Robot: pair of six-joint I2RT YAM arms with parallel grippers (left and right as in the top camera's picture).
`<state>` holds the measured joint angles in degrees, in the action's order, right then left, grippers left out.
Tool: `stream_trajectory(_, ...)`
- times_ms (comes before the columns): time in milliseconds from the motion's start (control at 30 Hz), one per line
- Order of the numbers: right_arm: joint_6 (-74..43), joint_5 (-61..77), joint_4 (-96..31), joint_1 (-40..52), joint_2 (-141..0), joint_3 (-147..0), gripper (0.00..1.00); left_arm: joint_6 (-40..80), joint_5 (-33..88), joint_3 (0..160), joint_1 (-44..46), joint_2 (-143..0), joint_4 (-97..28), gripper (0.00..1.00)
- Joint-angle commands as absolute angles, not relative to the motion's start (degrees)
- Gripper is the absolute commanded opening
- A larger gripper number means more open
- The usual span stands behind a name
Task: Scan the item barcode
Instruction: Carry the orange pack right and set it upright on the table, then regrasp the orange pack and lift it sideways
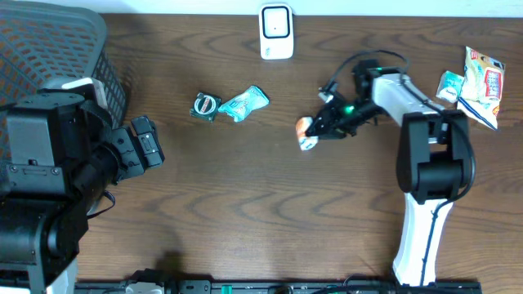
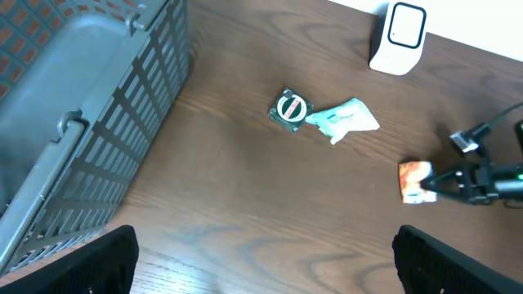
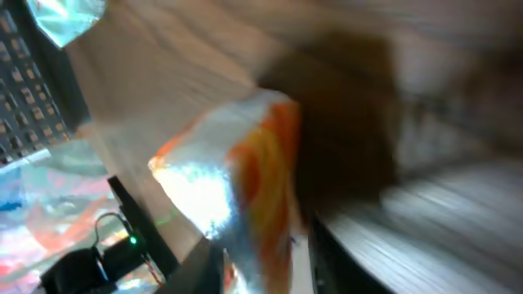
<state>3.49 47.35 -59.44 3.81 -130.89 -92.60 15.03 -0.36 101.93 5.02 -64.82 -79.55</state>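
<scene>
A small orange and silver packet (image 1: pixel 305 131) (image 2: pixel 413 178) sits at the tip of my right gripper (image 1: pixel 316 127), right of the table's middle. In the right wrist view the packet (image 3: pixel 237 171) fills the centre, blurred, and its lower end runs down between the two dark fingers, and my right gripper (image 3: pixel 265 261) is opening. The white barcode scanner (image 1: pixel 276 31) (image 2: pixel 399 37) stands upright at the back edge, up and to the left of the packet. My left gripper (image 2: pixel 261 265) hangs wide open over bare wood at the left, holding nothing.
A grey mesh basket (image 1: pixel 49 49) (image 2: pixel 90 122) fills the back left corner. A teal packet (image 1: pixel 243 103) and a round dark item (image 1: pixel 205 106) lie side by side left of the scanner. Snack bags (image 1: pixel 482 77) lie at the far right.
</scene>
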Motion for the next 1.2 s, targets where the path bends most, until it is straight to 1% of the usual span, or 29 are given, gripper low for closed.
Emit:
stream_trajectory(0,2.28,46.04,-62.19,-0.86,-130.17,-95.31,0.5,14.92,-0.69,102.35,4.89,-64.73,-79.7,0.98)
stream_trajectory(167,2.44,38.48,-70.61,-3.22,-127.83,-102.08,0.51,14.92,-0.67,102.35,4.89,-64.73,-79.7,0.98)
stream_trajectory(367,4.36,30.96,-71.22,1.78,-126.34,-102.32,0.5,14.92,-0.69,102.32,4.89,-64.73,-79.7,0.98)
stream_trajectory(400,4.38,27.9,-70.24,4.12,-126.34,-102.26,0.59,14.92,-0.69,102.35,4.89,-64.73,-79.7,0.97)
stream_trajectory(433,4.36,25.87,-68.99,5.48,-126.32,-102.26,0.62,14.92,-0.69,102.35,4.89,-64.73,-79.7,0.98)
stream_trajectory(500,4.36,25.63,-67.18,6.76,-126.32,-102.26,0.63,14.92,-0.67,102.32,4.89,-64.73,-79.7,0.98)
stream_trajectory(533,4.34,25.67,-66.43,7.33,-126.32,-102.26,0.68,14.92,-0.67,102.35,4.89,-64.73,-79.7,0.98)
stream_trajectory(667,4.34,25.65,-65.73,8.91,-126.32,-102.26,0.69,14.92,-0.67,102.35,4.89,-64.73,-79.7,0.98)
stream_trajectory(800,4.36,25.61,-65.8,10.2,-126.32,-102.26,0.77,14.92,-0.67,102.35,4.89,-64.73,-79.7,0.97)
stream_trajectory(833,4.36,25.61,-65.8,10.52,-126.32,-102.26,0.75,14.92,-0.67,102.35,4.89,-64.73,-79.7,0.97)
stream_trajectory(900,4.36,25.1,-65.32,10.87,-126.32,-102.26,0.64,14.92,-0.67,102.35,4.89,-64.73,-79.7,0.98)
stream_trajectory(933,4.36,24.27,-64.77,10.96,-126.32,-102.26,0.62,14.92,-0.67,102.35,4.89,-64.73,-79.7,0.98)
stream_trajectory(1167,3.25,23.46,-64.31,10.98,-126.32,-102.26,0.62,14.92,-0.67,102.35,4.89,-64.73,-79.7,0.98)
